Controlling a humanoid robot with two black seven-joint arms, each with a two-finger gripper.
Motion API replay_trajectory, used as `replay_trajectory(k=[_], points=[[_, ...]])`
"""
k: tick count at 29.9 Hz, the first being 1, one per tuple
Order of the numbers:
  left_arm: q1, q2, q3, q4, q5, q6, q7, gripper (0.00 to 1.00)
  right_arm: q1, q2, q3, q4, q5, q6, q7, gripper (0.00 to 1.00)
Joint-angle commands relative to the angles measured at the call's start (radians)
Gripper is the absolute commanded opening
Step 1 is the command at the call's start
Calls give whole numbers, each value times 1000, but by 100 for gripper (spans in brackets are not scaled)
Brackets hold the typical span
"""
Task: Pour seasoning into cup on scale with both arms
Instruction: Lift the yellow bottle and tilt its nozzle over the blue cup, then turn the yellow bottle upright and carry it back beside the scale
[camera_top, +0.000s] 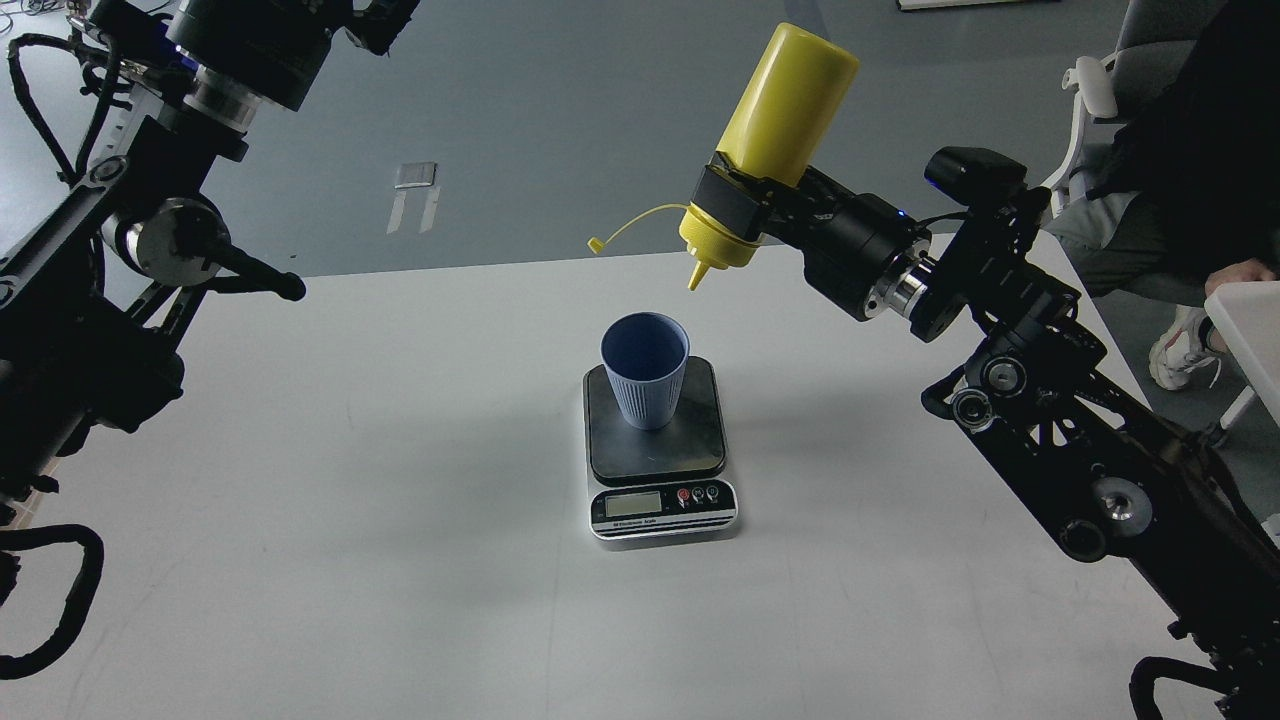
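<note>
The light blue cup (645, 372) stands upright on the dark platform of the scale (700, 445) in the middle of the white table (350, 480). My right gripper (733, 203) is shut on the yellow seasoning bottle (795, 100) near its neck. It holds the bottle upside down and tilted, the nozzle (697, 277) pointing down above and just right of the cup's far rim. The cap strap (625, 228) hangs out to the left. My left gripper (385, 15) is raised at the top left, far from the cup, its fingers cut off by the frame edge.
A seated person in dark clothes (1200, 130) and a white chair (1095, 85) are at the far right. A white table corner (1250, 320) shows at the right edge. The grey floor beyond the table's far edge has tape marks (415, 178).
</note>
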Motion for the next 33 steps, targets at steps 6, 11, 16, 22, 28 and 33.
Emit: replay_trajectory(k=[6, 11, 16, 22, 28, 33], points=[[0, 0, -1, -1, 0, 0, 0, 98, 0, 32, 99, -6, 83, -14, -13, 0], [0, 0, 5, -30, 0, 0, 0, 98, -5, 83, 165, -11, 506, -5, -97, 0], [0, -3, 12, -35, 0, 2, 0, 98, -60, 80, 186, -4, 971, -9, -154, 0], [20, -2, 16, -41, 0, 1, 0, 98, -106, 95, 326, 8, 1387, 1, -148, 0], [31, 6, 15, -70, 0, 9, 0, 98, -115, 130, 459, 17, 1480, -5, -171, 0], [29, 14, 21, -75, -1, 6, 0, 98, -191, 130, 562, 8, 1483, 6, -174, 0]])
